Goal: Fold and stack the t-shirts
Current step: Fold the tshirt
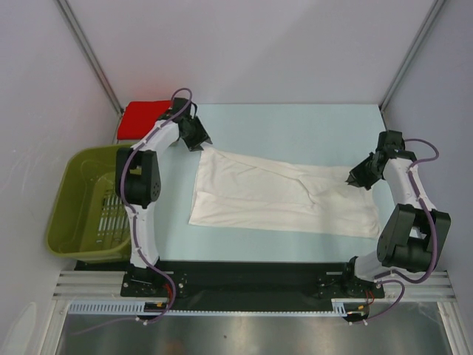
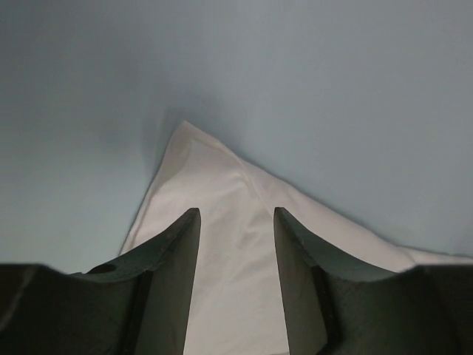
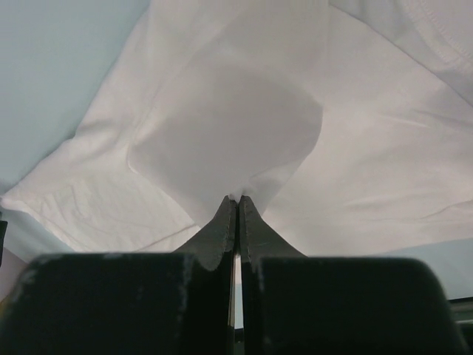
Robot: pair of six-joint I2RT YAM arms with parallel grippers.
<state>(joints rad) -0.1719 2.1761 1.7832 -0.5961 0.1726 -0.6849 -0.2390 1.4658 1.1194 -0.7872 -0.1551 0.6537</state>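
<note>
White shirt point(image 1: 281, 196) lying part-folded; red shirt point(image 1: 144, 117) sitting apart, stacking not done. Right gripper point(image 3: 238, 198) pinching white cloth; left gripper point(image 2: 236, 214) hovering, jaws parted, over its corner.

The far edge of the bench point(image 1: 310, 126) lies bare, open to either tool, as does a narrow strip between the white t-shirt point(image 1: 281, 196) and the arm bases. The shirt covers the middle. The red t-shirt point(image 1: 144, 117) fills the far left corner, just behind the left tool point(image 1: 201, 143); the green basket point(image 1: 63, 214) stands off the left edge; walls close three sides
</note>
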